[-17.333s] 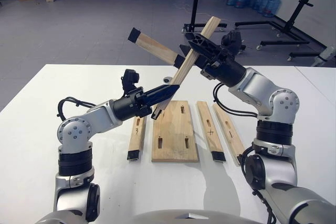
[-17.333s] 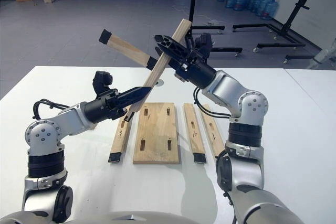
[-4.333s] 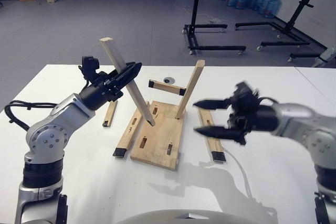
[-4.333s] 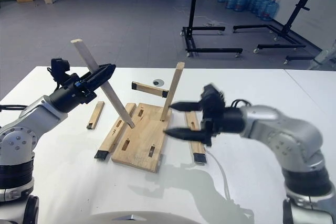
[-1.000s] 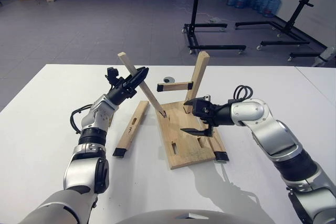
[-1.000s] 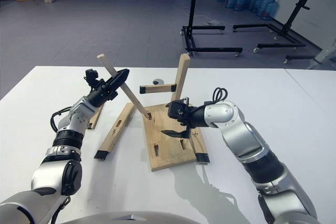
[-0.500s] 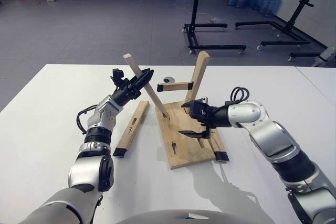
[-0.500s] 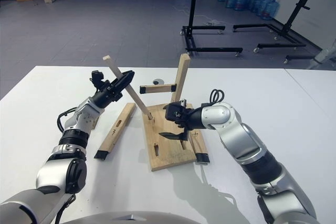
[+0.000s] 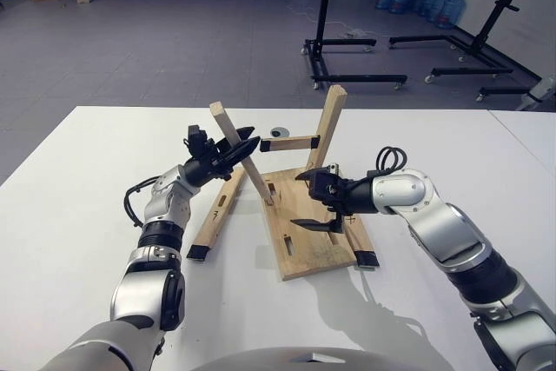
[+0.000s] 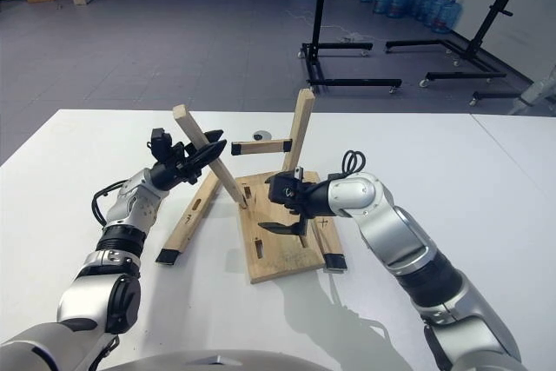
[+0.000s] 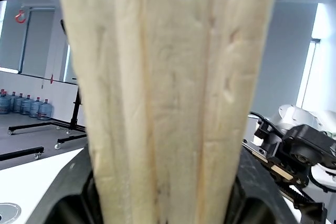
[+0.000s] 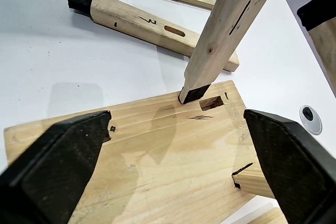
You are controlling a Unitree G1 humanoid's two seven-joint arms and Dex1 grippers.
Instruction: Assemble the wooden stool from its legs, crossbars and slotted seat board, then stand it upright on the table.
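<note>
Both head views look forward and down over the table [image 9: 69, 215] (one eye slightly beside the other) and share the same scene. The left wrist view faces along the leg [image 11: 163, 98], very near. The right wrist view looks closely down on the seat board [image 12: 157, 150], also seen from the head.

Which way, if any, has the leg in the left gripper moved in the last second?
Yes. The top of the leg in the left gripper shifted lower and toward the upright leg.
</note>
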